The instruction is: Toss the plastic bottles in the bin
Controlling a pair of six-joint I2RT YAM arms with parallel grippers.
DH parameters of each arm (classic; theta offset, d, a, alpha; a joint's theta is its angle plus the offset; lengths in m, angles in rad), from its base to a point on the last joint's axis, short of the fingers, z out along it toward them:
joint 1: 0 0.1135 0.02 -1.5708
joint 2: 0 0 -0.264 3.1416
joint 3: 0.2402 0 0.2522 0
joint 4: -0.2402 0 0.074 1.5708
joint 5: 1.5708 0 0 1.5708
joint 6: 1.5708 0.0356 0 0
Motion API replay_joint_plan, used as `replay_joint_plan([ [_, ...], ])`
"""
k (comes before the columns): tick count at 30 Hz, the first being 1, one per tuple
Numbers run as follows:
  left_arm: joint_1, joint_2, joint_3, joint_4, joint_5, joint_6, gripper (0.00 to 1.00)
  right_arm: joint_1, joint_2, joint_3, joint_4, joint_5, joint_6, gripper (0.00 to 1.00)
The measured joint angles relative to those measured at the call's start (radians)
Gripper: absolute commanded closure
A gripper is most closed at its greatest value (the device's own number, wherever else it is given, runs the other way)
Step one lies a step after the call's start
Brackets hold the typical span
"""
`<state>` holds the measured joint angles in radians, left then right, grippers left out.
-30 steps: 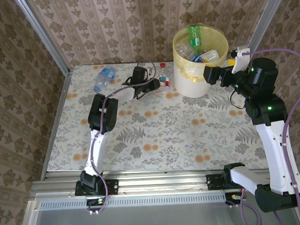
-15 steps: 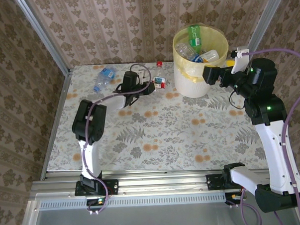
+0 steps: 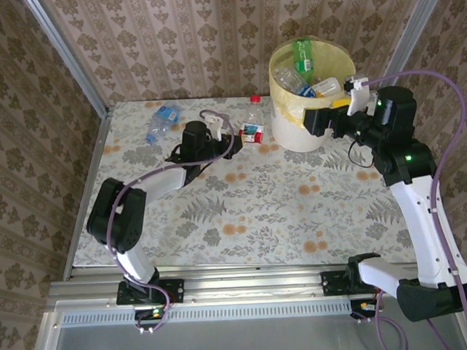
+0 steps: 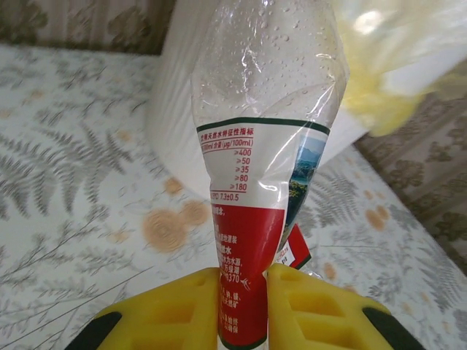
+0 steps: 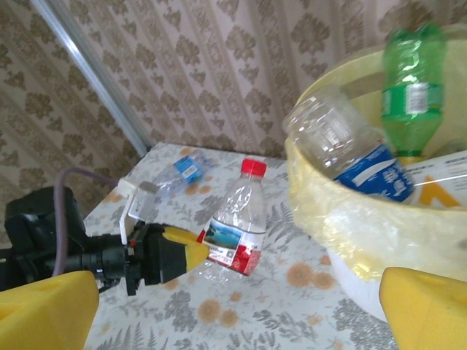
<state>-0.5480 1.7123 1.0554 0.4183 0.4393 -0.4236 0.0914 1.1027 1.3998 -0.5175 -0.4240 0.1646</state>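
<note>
My left gripper (image 4: 243,306) is shut on a clear bottle (image 4: 263,146) with a red and white label, squeezing its lower body between the yellow pads. In the top view this red-capped bottle (image 3: 250,121) hangs tilted above the table, just left of the bin (image 3: 294,133), with the left gripper (image 3: 230,138) to its left. The bin's yellow liner (image 5: 343,211) holds several bottles, among them a green one (image 5: 412,87) and a blue-labelled one (image 5: 357,153). My right gripper (image 3: 315,122) stands open beside the bin's front wall, with nothing between its fingers (image 5: 427,310).
A blue-labelled bottle (image 3: 161,120) lies on the floral table at the back left. Patterned walls close off the back and both sides. The left arm's cable (image 3: 215,114) loops above its wrist. Open tabletop (image 3: 281,196) stretches in front of the bin.
The left gripper has raised the red-capped bottle off the table and tipped it upright, while its elbow swung out to the left. The right gripper shifted slightly left.
</note>
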Motion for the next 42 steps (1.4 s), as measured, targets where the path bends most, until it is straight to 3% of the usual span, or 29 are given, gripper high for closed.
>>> replay_joint_plan([
  [14,-0.074,-0.190,-0.080,0.059,0.029,0.055,0.79,0.134,0.113,0.002,-0.060,-0.072,-0.024,0.00],
  [40,-0.192,-0.267,-0.095,0.129,0.142,0.038,0.79,0.139,0.180,-0.001,0.024,-0.161,-0.023,0.00],
  [42,-0.197,-0.266,-0.086,0.129,0.147,0.035,0.79,0.139,0.180,-0.004,0.032,-0.164,-0.023,0.04],
])
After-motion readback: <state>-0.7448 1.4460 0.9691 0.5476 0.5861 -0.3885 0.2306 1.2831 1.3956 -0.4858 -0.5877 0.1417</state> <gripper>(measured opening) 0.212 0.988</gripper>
